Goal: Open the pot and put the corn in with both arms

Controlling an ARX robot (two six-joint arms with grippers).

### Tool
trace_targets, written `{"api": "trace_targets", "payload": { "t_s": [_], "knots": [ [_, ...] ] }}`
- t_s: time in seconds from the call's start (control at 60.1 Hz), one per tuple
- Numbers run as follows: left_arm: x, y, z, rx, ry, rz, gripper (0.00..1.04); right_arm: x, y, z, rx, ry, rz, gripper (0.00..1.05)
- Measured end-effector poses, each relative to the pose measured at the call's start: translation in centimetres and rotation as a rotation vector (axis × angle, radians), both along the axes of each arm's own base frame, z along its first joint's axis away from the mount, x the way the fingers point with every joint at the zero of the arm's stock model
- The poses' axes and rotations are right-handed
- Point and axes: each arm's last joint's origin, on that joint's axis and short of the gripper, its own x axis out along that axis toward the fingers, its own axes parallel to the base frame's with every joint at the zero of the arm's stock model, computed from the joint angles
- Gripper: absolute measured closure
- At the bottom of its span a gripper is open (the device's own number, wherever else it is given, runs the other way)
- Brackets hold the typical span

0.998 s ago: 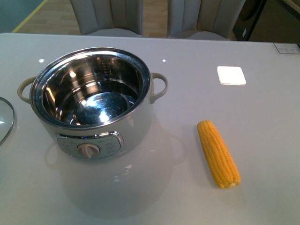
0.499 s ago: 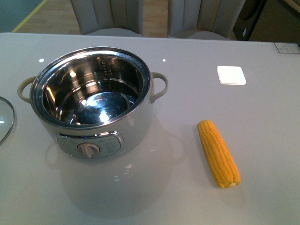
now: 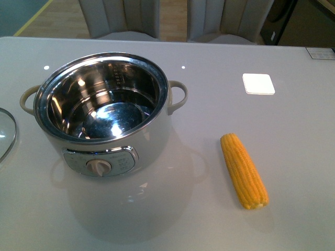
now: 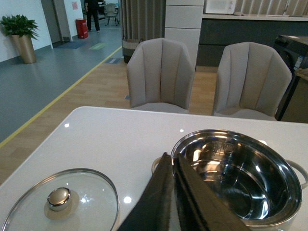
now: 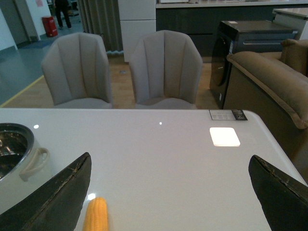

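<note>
Closest to me on the glossy pale grey table (image 3: 293,136), the tapered yellow-orange corn cob (image 3: 244,171) lay flat on my right side, well apart from the pot, its thinner end pointing away from me. Further left stood the large round cream-white electric pot (image 3: 152,144), its front panel and dial (image 3: 98,167) facing me. Its shiny steel inner bowl was uncovered and held nothing, and it had one loop handle on each side. To the left of the pot, the round glass lid (image 4: 96,197) with its metal knob lay flat on the table, not touching the pot. My left gripper (image 4: 171,159) hung above the table near the pot and the lid, its black fingers pressed together with nothing between them. My right gripper (image 5: 169,159) was spread wide and empty, with the corn cob low between its fingers. Beyond the corn cob a small white square (image 3: 258,83) sat on the table, and past the far edge stood two grey upholstered chairs (image 4: 161,72).
</note>
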Motion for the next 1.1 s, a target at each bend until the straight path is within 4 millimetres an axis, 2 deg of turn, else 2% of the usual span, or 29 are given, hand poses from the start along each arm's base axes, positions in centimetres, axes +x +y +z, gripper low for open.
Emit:
{"api": "trace_targets", "payload": {
  "t_s": [0.067, 0.133, 0.183, 0.299, 0.449, 0.615, 0.732, 0.914, 1.097],
  "knots": [
    [0.0, 0.0, 0.0, 0.0, -0.001, -0.001, 0.75, 0.3, 0.1, 0.1, 0.105, 0.346, -0.04, 0.09],
    [0.0, 0.0, 0.0, 0.0, -0.001, -0.001, 0.64, 0.4, 0.2, -0.5, 0.146, 0.521, -0.06, 0.09],
    [0.0, 0.0, 0.0, 0.0, -0.001, -0.001, 0.57, 0.5, 0.2, -0.8, 0.16, 0.566, -0.063, 0.09],
    [0.0, 0.0, 0.0, 0.0, -0.001, -0.001, 0.32, 1.5, 0.7, -0.2, 0.169, 0.571, -0.022, 0.09],
    [0.0, 0.0, 0.0, 0.0, -0.001, -0.001, 0.06, 4.3, 1.5, 0.3, 0.133, 0.566, 0.054, 0.09],
    [0.0, 0.0, 0.0, 0.0, -0.001, -0.001, 0.07, 8.3, 2.7, 0.1, 0.051, 0.551, 0.144, 0.09],
    [0.0, 0.0, 0.0, 0.0, -0.001, -0.001, 0.07, 11.2, 3.3, -1.2, -0.016, 0.562, 0.175, 0.09],
    [0.0, 0.0, 0.0, 0.0, -0.001, -0.001, 0.07, 15.0, 3.8, -5.4, -0.135, 0.608, 0.205, 0.09],
    [0.0, 0.0, 0.0, 0.0, -0.001, -0.001, 0.07, 16.8, 4.1, -8.9, -0.182, 0.657, 0.24, 0.09]
  ]
}}
